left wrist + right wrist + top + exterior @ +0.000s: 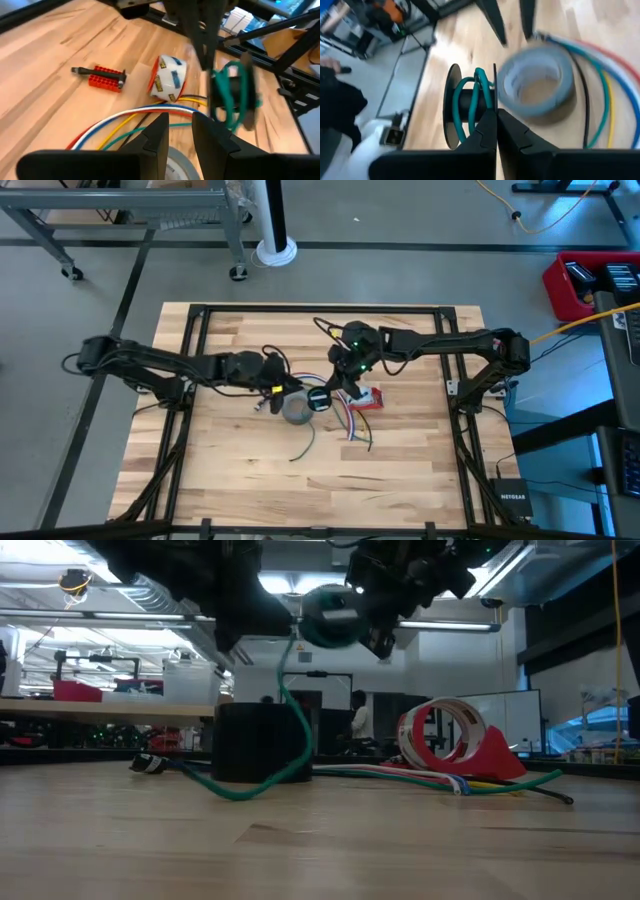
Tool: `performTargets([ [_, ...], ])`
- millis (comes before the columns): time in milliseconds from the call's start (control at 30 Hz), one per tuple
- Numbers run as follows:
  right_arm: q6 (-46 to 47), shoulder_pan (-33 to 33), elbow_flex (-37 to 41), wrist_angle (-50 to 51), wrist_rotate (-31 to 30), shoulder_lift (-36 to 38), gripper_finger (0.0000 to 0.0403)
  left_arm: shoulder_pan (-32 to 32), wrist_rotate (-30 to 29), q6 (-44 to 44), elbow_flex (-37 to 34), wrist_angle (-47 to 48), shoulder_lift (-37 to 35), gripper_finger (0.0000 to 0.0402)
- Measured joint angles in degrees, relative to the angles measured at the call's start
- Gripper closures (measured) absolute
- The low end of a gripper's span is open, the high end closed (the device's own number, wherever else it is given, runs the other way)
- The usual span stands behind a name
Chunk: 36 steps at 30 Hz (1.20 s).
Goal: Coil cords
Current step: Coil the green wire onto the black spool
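My right fingers (496, 131) clamped the spool (470, 106) off the worktop (230, 470) so the green cord (262, 780) could wind on, left fingers (179, 131) apart beside the tape roll (297, 410).

The green cord (231, 95) on its spool (454, 106) is motion-blurred in both wrist views.

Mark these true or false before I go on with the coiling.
1. The spool is held up off the table. True.
2. All of the cord is wound on the spool. False: a length hangs down and trails on the table.
3. The left gripper holds the spool. False: the right gripper is shut on its flange, and the left one is open, by the tape roll.
4. The tape roll lies flat on the table. True.
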<state>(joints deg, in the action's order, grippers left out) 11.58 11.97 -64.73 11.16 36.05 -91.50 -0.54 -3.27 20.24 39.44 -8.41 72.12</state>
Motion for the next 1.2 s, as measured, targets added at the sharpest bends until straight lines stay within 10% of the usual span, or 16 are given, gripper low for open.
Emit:
performTargets([
  [1200,-6.6,-3.8,0.1,8.2,-2.0,0.0,0.04,0.1,10.4,-3.7,6.5,-11.8,14.4,0.0325],
])
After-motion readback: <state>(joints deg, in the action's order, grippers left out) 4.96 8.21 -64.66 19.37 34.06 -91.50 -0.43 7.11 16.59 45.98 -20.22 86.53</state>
